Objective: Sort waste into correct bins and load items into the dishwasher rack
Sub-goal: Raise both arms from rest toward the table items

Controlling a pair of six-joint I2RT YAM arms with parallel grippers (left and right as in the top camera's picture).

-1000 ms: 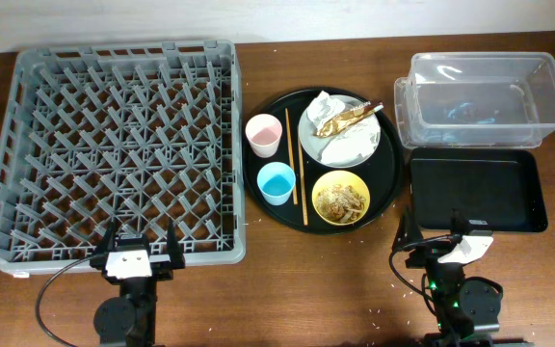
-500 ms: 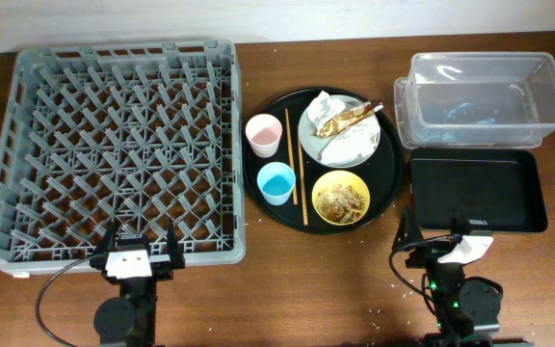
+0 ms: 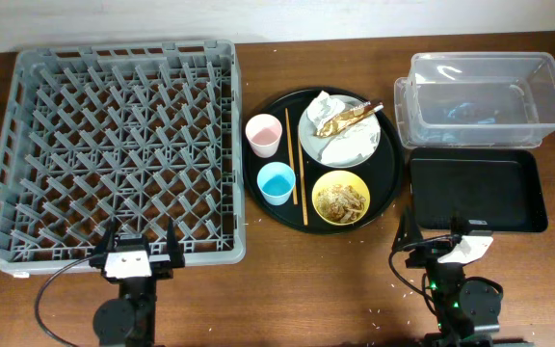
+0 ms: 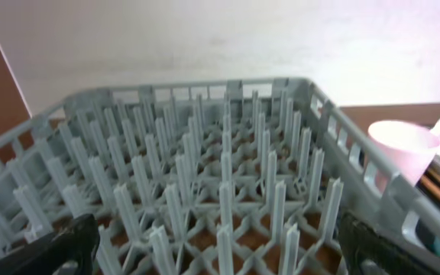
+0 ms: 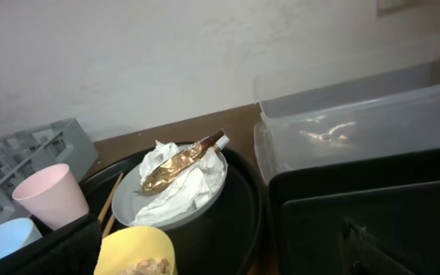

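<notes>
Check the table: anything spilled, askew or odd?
Pale crumbs are scattered on the front right part of the table. The gold wrapper pokes past the rim of the plate. Otherwise nothing stands out.

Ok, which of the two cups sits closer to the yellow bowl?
The light blue cup, just left of the yellow bowl on the round black tray. The pink cup stands farther back, level with the plate.

left gripper [image 3: 143, 231]: black fingers, white block on top, thin black cable [image 3: 50, 289] looping off | right gripper [image 3: 436, 234]: same black-and-white deal, tiny green light [image 3: 454, 302] lol
</notes>
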